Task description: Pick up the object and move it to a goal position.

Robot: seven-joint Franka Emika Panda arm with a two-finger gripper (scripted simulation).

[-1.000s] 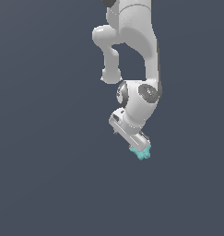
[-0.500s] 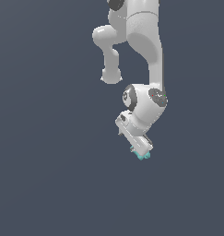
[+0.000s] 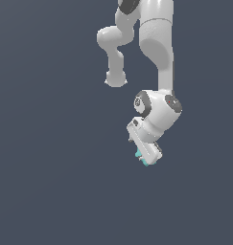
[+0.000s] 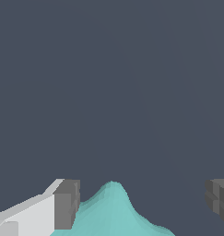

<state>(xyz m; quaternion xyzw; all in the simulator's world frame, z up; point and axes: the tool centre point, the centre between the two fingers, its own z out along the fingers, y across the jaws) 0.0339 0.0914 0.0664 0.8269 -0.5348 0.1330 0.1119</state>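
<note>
Quick count: one arm (image 3: 158, 57), one gripper (image 3: 145, 160) on it, and two grey pads (image 4: 67, 204) showing in the wrist view. Just one teal object (image 4: 114, 213), sitting right between those pads. Nothing else to count.

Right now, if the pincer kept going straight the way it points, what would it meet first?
The teal knobby piece already sits between the pincer fingers. Beyond it the wrist view shows only plain dark grey, so the way looks free, though depth there cannot be judged.

no readable text, labels or numbers
</note>
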